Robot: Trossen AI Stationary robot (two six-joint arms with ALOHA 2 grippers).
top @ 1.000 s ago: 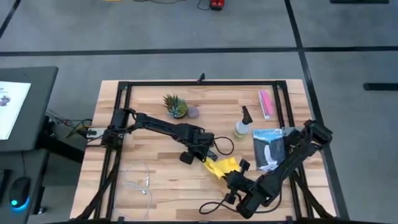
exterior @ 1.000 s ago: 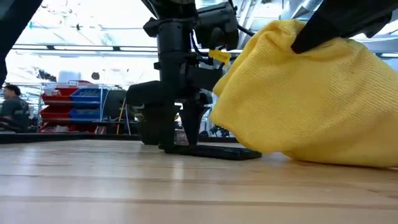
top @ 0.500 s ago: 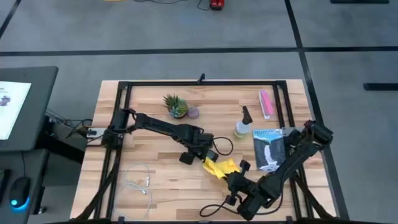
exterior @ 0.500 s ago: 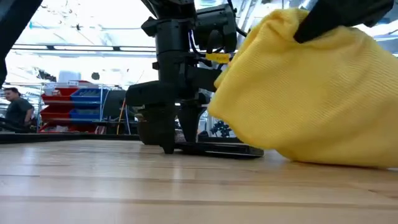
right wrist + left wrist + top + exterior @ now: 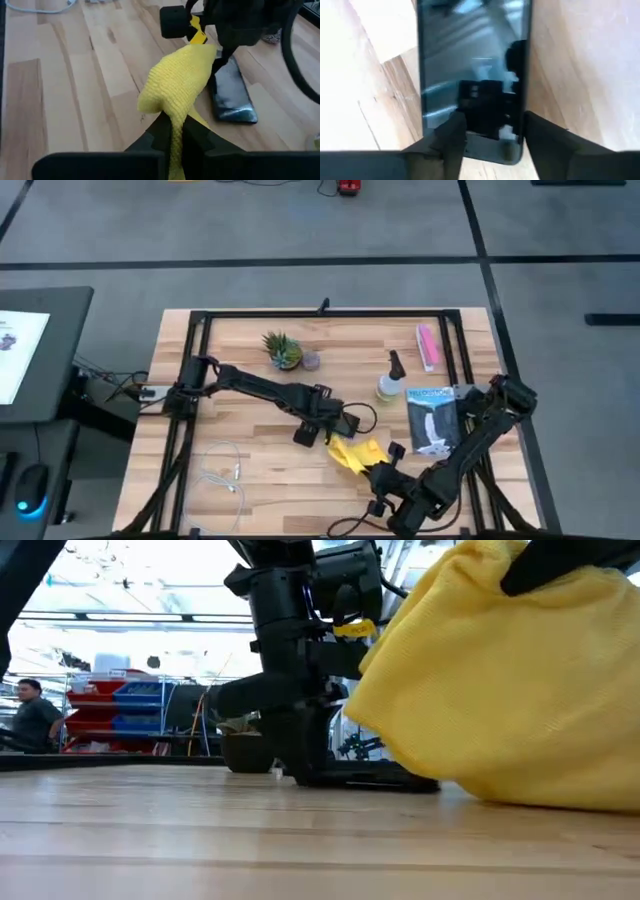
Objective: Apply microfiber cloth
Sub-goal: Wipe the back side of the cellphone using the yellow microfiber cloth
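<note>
Even, bright overhead light on the bench (image 5: 250, 465); the low view is backlit by glaring windows (arms in silhouette), and the left wrist view is blurred, its phone (image 5: 472, 75) screen mirroring glare

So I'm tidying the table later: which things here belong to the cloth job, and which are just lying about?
In the job:
microfiber cloth, pinched in the right gripper
black smartphone, straddled by the left gripper

Lying about:
small plant
spray bottle
pink packet
blue packet
white cable

A soft, finely knitted yellow fabric is seen in the microfiber cloth (image 5: 180, 82); a glossy black smartphone (image 5: 231, 96) lies on the smooth wooden worktop (image 5: 75, 90).
</note>
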